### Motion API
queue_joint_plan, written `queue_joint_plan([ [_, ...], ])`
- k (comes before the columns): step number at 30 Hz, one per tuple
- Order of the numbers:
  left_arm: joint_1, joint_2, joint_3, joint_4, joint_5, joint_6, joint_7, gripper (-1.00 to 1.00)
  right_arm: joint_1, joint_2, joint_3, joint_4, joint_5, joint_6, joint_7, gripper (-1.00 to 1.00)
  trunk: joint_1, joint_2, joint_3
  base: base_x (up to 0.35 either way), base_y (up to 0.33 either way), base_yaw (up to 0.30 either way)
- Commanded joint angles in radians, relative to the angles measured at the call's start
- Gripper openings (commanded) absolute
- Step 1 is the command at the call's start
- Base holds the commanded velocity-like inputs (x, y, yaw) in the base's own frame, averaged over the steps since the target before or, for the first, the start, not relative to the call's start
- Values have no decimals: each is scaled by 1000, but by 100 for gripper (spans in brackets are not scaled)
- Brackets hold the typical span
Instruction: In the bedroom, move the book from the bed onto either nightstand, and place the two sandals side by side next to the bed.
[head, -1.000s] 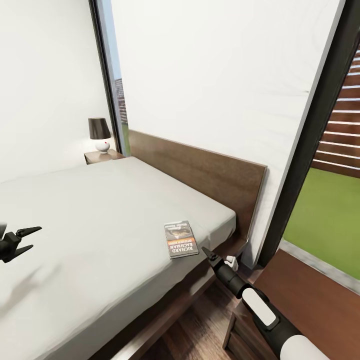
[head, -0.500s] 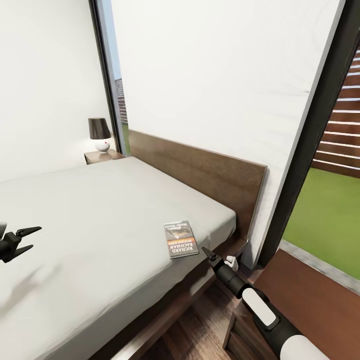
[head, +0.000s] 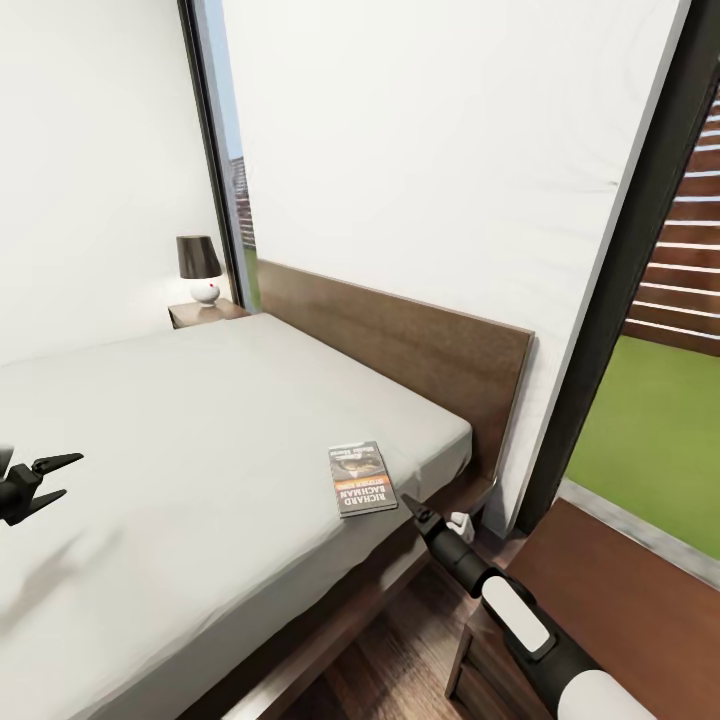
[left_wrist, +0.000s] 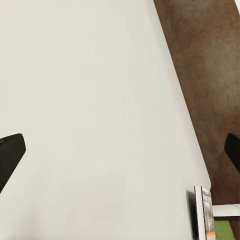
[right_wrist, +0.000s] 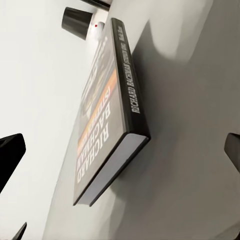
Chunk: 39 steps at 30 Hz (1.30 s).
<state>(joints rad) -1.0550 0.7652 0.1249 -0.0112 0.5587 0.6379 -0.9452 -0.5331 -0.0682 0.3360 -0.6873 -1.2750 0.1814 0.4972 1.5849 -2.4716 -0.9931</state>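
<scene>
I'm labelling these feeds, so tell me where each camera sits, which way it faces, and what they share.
Head view: from the robot's head, down over the light-grey bed; left gripper and right gripper show.
Left wrist view: along the open left fingertips, across the mattress.
Right wrist view: along the open right fingertips, at the dark-grey, orange-banded paperback book.
Shared: the book, in all three views.

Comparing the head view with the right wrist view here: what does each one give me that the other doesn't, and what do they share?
Head view alone: the headboard, the far nightstand, the window with grass outside, the left gripper open over the mattress, and the right gripper just short of the book.

Right wrist view alone: the book's spine lettering and white page edges, close up.

Both: the book lying flat on the bed, and the dark-shaded lamp.
</scene>
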Motion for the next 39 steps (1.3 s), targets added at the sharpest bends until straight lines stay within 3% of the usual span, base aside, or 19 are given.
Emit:
queue_joint_plan([
  [1, -1, 0, 8, 0, -5, 6, -2, 100, -1, 0, 3, 0, -11, 4, 1, 100, 0, 0, -1, 0, 0, 0],
  [39, 0, 0, 8, 0, -5, 6, -1, 100, -1, 5, 5, 0, -10, 7, 1, 100, 0, 0, -1, 0, 0, 0],
])
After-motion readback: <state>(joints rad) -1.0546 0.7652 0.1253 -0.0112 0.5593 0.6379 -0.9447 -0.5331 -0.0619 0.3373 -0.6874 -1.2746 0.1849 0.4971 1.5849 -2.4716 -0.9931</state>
